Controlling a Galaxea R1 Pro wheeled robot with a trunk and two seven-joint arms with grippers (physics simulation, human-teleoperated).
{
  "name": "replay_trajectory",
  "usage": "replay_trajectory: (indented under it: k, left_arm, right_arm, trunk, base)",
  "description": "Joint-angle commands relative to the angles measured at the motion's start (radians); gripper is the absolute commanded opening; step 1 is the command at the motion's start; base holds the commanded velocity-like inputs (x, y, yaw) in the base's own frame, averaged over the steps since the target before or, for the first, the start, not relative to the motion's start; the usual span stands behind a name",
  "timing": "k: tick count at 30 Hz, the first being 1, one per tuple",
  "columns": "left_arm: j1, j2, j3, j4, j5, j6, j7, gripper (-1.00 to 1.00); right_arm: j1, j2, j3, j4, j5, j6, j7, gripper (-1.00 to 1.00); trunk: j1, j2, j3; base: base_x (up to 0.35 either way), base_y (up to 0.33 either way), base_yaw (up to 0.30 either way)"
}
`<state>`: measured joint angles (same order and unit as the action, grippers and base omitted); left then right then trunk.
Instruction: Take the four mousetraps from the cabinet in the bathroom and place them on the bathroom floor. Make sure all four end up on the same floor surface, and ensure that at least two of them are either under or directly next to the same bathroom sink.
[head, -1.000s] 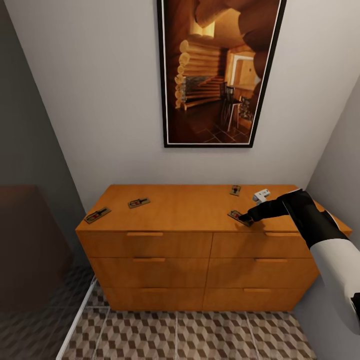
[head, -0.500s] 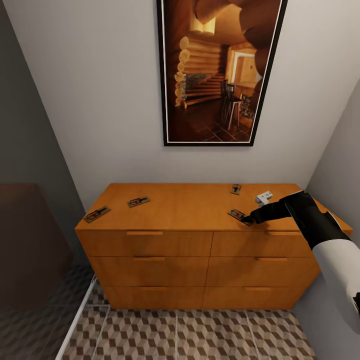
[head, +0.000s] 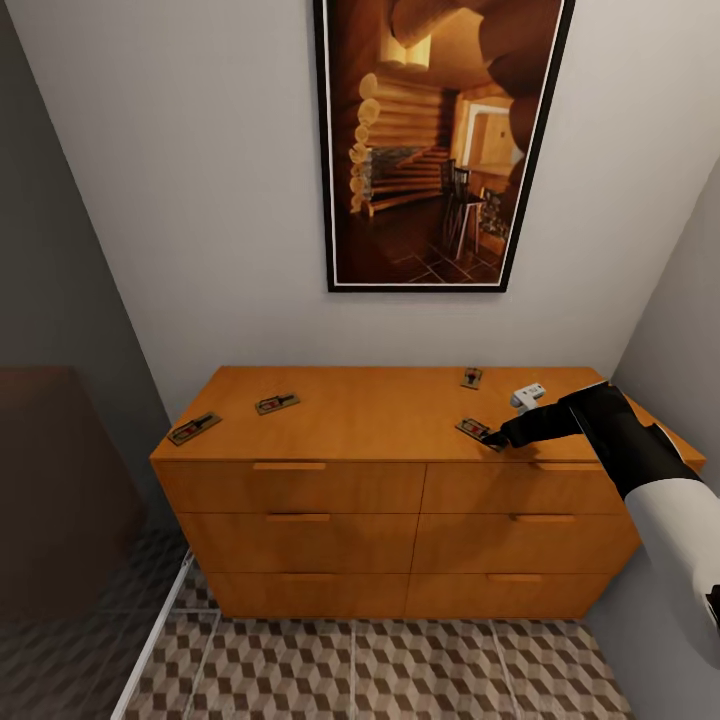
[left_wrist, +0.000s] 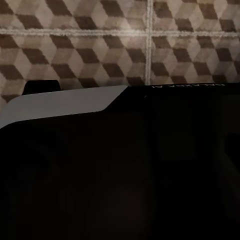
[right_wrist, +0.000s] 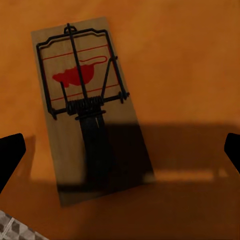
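Several mousetraps lie on top of the orange-brown cabinet (head: 350, 425): two near its left end (head: 195, 429) (head: 277, 404), one at the back right (head: 471, 378) and one near the front right edge (head: 472, 430). My right gripper (head: 495, 438) is down at that front right mousetrap, just above its near end. In the right wrist view this mousetrap (right_wrist: 85, 105) lies flat on the wood, and the gripper (right_wrist: 120, 160) is open, its black fingertips (right_wrist: 10, 155) far apart on either side. The cube-patterned bathroom floor (head: 400, 670) lies below the cabinet. The sink is out of view.
A tall framed picture (head: 440, 140) hangs above the cabinet. A wall (head: 680, 300) closes in on the right, a dark glass partition (head: 60, 480) on the left. The left wrist view has my own dark body (left_wrist: 120, 170) over floor tiles (left_wrist: 100, 45).
A second ago my right gripper shifted slightly along the front right mousetrap and the camera moved a touch. Over the last half second nothing has moved.
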<state>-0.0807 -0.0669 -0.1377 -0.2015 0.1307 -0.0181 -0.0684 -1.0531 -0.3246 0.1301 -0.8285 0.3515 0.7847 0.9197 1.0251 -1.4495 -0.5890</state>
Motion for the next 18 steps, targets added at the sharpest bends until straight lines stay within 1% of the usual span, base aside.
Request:
replay_trajectory:
  k: [1,18]
  left_arm:
    - [-0.001,0.001,-0.008,0.0,0.01,-0.002,-0.001,1.0]
    - [-0.001,0.001,-0.008,0.0,0.01,-0.002,-0.001,1.0]
  right_arm:
    - [-0.001,-0.001,0.001,-0.001,0.01,0.001,0.009,1.0]
    - [-0.001,-0.001,0.002,-0.001,0.01,0.001,0.008,1.0]
  trunk:
    - [0.0,-0.001,-0.001]
    - [0.0,-0.001,-0.001]
  base:
    - [0.0,0.0,0.0]
    - [0.0,0.027,0.0]
